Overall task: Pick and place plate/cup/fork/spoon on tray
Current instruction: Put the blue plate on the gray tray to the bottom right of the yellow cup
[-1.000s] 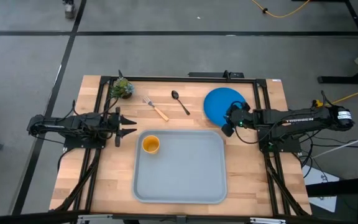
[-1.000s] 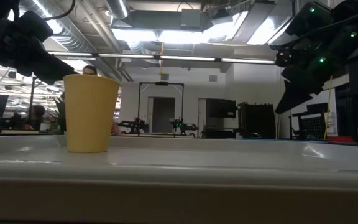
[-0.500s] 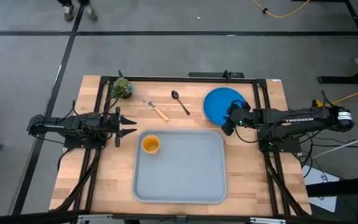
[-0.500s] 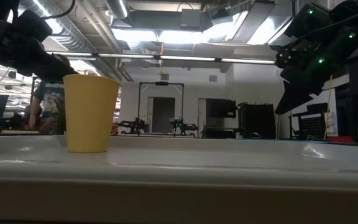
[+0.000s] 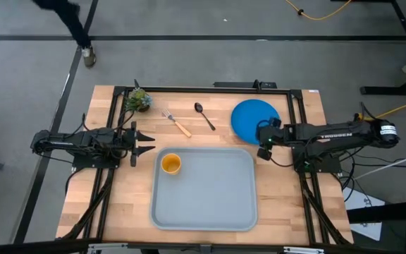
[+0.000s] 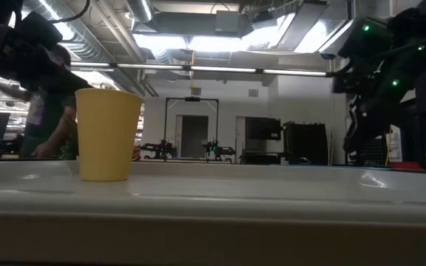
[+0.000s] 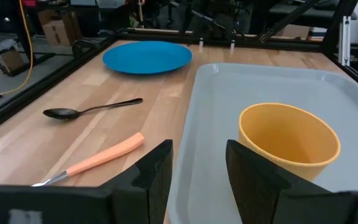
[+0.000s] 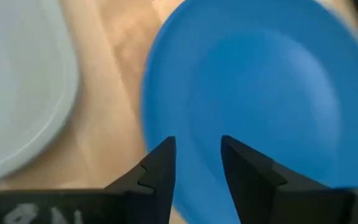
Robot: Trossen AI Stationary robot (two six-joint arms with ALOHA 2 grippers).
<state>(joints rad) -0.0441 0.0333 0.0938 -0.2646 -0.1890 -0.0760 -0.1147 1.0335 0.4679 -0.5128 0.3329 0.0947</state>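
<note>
The blue plate (image 5: 251, 118) lies flat on the wood at the far right, and also shows in the left wrist view (image 7: 146, 57). My right gripper (image 8: 197, 169) is open and points down over the plate's edge (image 8: 185, 134) nearest the tray; I see no touch. It also shows in the high view (image 5: 262, 143). The orange-yellow cup (image 5: 171, 164) stands upright in the far left corner of the grey-blue tray (image 5: 210, 204). The tan-handled fork (image 5: 177, 123) and the dark spoon (image 5: 204, 115) lie on the wood beyond the tray. My left gripper (image 5: 146, 141) is open and empty, left of the tray, facing the cup (image 7: 289, 138).
A small green plant (image 5: 138, 99) stands at the far left corner of the table. A black frame runs along the table's edges (image 5: 256, 86). A person (image 6: 50, 111) moves in the room behind the table.
My right gripper has tipped its fingers downward over the plate's edge near the tray and stays open. The plate, cup, fork and spoon have kept their places. A person has walked through the room behind the table.
</note>
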